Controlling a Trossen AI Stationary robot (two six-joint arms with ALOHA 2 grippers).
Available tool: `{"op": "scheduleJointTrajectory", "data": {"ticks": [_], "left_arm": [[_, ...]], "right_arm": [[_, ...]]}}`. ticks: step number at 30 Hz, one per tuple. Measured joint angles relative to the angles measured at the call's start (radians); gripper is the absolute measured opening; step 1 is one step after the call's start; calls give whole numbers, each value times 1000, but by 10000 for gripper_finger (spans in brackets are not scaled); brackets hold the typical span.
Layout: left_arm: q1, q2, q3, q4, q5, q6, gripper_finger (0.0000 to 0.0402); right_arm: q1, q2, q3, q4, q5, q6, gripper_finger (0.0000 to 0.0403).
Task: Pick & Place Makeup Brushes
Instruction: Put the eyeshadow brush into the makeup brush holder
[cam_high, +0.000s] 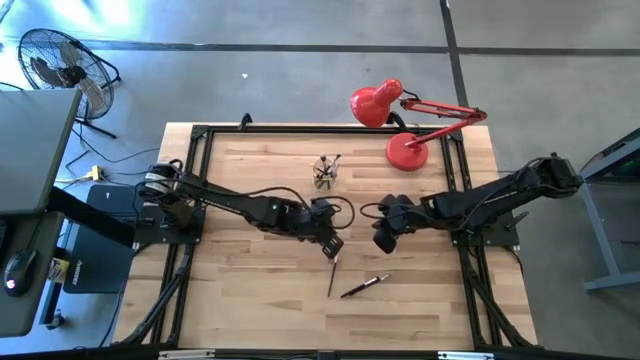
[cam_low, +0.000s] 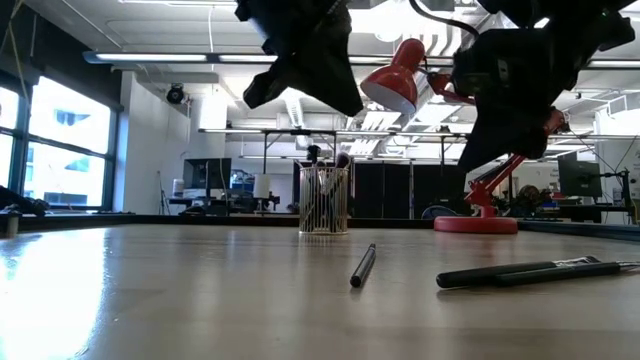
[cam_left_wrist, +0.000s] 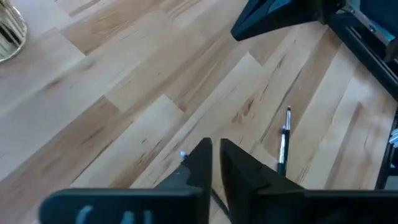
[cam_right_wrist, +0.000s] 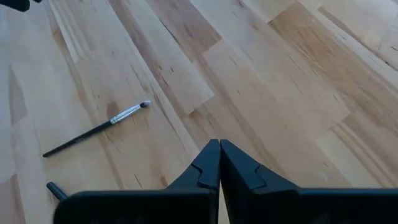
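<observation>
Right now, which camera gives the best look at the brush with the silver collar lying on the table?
The right wrist view: the silver-collared brush lies fully visible, bristle tip included. The high view shows it small, the low view end-on at table level, and the left wrist view shows part of it.

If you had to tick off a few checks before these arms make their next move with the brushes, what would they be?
1. Brushes left to collect: three lie on the table, a lone brush and two side by side. Ok.
2. Cup upright, brushes already in it. Ok.
3. Left pincer over the lone brush's end; fingers nearly closed; whether it grips anything: cannot tell.
4. Right pincer shut and empty; needs opening first. Not ok.
5. Red lamp clear of both arms. Ok.
</observation>
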Motion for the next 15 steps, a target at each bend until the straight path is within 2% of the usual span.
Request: {"op": "scheduleJointTrajectory", "data": {"ticks": [7,11,15], "left_arm": [[0,81,4,147,30,-23,96],[0,141,14,119,72,-57,101],[-1,183,56,57,71,-130,101]], "right_arm": [[15,0,0,-15,8,-5,6],[15,0,0,-25,24,1,2],[15,0,0,-26,29,20,4]]}}
